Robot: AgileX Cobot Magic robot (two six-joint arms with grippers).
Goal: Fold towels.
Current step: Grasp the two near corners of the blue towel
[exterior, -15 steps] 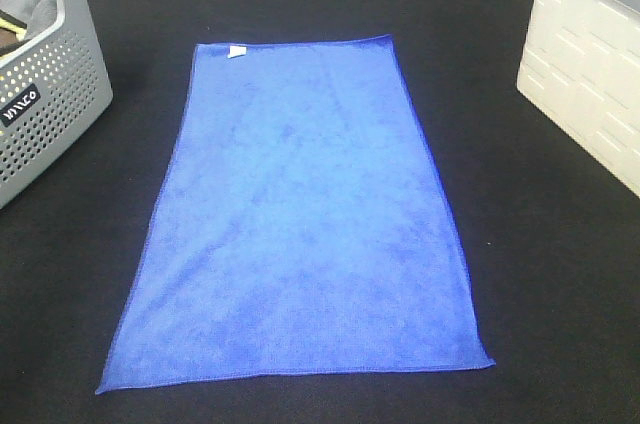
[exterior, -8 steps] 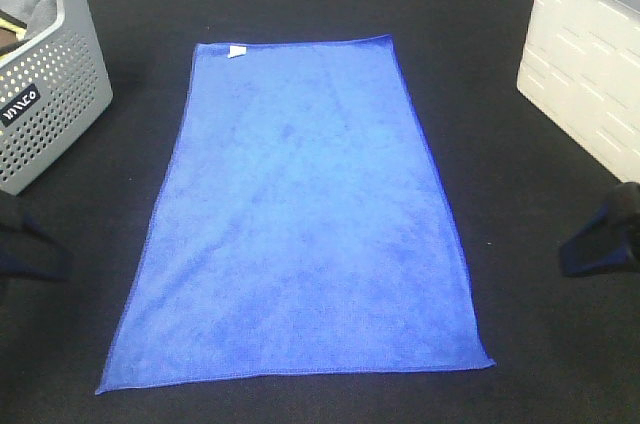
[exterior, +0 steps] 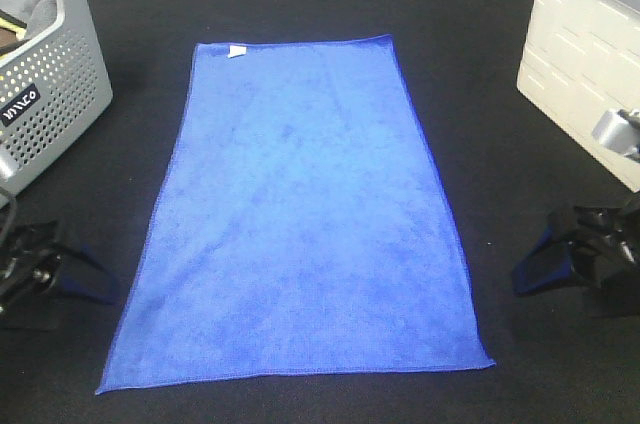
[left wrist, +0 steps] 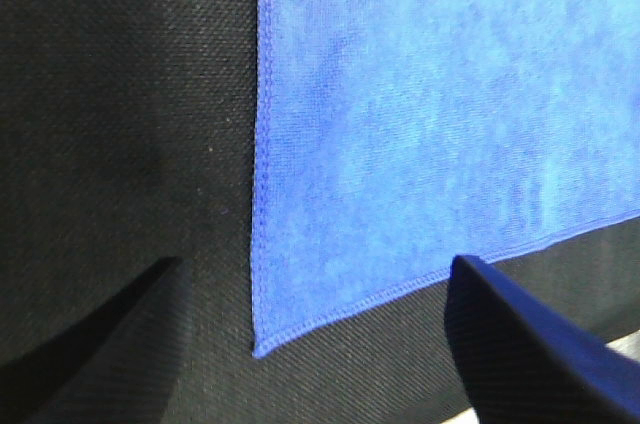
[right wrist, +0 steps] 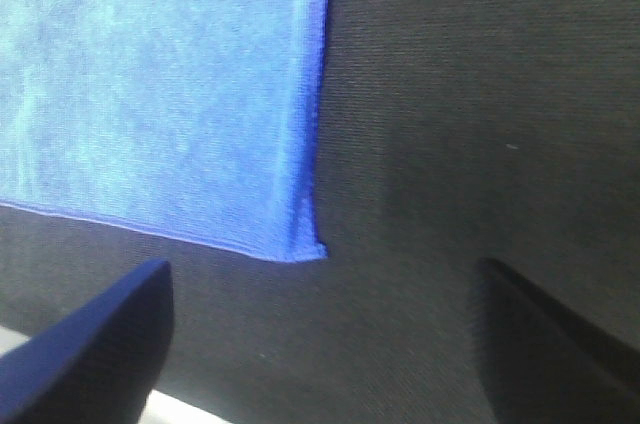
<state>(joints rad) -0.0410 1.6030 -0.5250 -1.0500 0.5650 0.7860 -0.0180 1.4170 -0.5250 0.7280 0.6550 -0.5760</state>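
Observation:
A royal-blue towel point(exterior: 305, 214) lies flat and spread out on the black table, a small white tag point(exterior: 236, 51) at its far short edge. My left gripper point(exterior: 85, 284) hovers open just left of the towel's near-left corner point(left wrist: 262, 347), which shows between its fingers point(left wrist: 530, 354) in the left wrist view. My right gripper point(exterior: 540, 266) hovers open right of the towel's near-right part; the right wrist view shows the near-right corner point(right wrist: 312, 249) between its fingers point(right wrist: 95, 354). Neither gripper touches the towel point(left wrist: 440, 114) point(right wrist: 160, 84).
A perforated grey basket point(exterior: 45, 84) holding grey and dark cloths stands at the far left. A white crate point(exterior: 585, 64) stands at the far right. Black table cloth point(exterior: 470, 74) surrounds the towel.
Both arms have come into view from the lower sides and moved inward toward the towel's near corners. The towel has not moved.

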